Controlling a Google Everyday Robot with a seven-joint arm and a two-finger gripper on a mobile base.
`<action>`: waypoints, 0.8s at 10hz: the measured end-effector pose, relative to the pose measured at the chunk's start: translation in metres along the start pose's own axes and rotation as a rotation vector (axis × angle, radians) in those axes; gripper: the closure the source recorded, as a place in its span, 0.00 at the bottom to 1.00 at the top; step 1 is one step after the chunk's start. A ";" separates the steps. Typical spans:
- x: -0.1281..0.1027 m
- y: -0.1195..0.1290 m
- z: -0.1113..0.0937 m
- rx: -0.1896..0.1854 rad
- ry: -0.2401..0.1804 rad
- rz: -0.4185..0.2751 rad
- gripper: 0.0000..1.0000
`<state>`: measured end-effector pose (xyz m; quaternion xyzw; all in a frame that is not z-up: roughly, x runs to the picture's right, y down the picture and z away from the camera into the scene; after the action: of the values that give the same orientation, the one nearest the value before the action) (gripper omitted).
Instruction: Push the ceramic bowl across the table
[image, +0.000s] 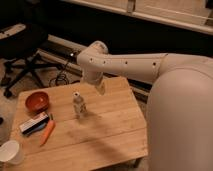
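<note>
Single elevated view, looking down past arm (131, 65) onto table (112, 127), mid-range; end effector (100, 88) above table's far side.

You are looking at a dim, warm-toned scene. Light is falling from above onto the square light bamboo-wood counter (115, 131), which is glowing against a background that is sinking into near black. The smooth white robot arm (131, 65) is catching soft highlights along its top. The tan two-finger pincer (100, 87), hanging over the counter's far edge, is sitting in the arm's shade. The small clear bottle (79, 105) is casting a faint shadow rightward.
</note>
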<state>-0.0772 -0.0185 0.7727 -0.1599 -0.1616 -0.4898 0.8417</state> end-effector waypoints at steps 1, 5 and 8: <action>0.013 -0.015 -0.007 0.030 0.031 -0.003 0.20; 0.046 -0.097 -0.048 0.169 0.138 -0.055 0.21; 0.012 -0.159 -0.073 0.269 0.101 -0.122 0.46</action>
<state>-0.2025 -0.1336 0.7301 -0.0107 -0.1929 -0.5214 0.8312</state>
